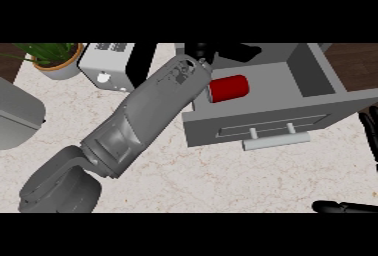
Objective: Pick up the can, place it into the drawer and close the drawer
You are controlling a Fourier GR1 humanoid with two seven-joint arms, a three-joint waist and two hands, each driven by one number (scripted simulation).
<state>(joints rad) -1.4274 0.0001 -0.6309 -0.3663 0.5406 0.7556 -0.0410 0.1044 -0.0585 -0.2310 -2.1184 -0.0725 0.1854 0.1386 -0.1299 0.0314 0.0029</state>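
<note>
In the head view, a potted plant [53, 57] and a white appliance [111, 65] stand at the back of the counter [221, 175]. The left arm [144, 120] crosses toward the open drawer [295, 100]; its left robot hand [198, 50] is mostly hidden, so whether it is closed is unclear. The red can [229, 88] lies inside the drawer. The right robot hand [343, 206], cut off at the edge, rests with fingers straight.

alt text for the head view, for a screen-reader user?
A red can lies inside an open grey drawer, with the robot's left forearm stretched across the marble counter and its left hand above the drawer's back. The right hand shows at the lower right edge.
</note>
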